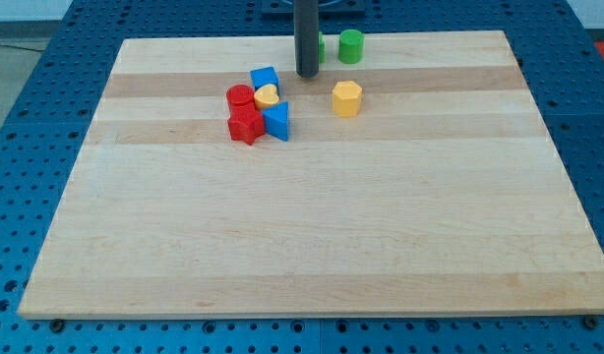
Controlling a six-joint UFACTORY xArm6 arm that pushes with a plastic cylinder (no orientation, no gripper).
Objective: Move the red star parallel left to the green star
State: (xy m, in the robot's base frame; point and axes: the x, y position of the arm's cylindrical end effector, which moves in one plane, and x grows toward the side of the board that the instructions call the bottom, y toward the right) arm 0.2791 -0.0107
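Note:
The red star lies in a tight cluster left of the board's middle, near the view's top. A red cylinder sits just above it, a yellow heart and a blue cube to the upper right, and a blue triangular block to its right. The green star is mostly hidden behind the rod near the top edge. My tip sits just below the green star, right of the blue cube, and apart from the cluster.
A green cylinder stands near the top edge, right of the rod. A yellow hexagonal block lies right of the cluster. The wooden board rests on a blue perforated table.

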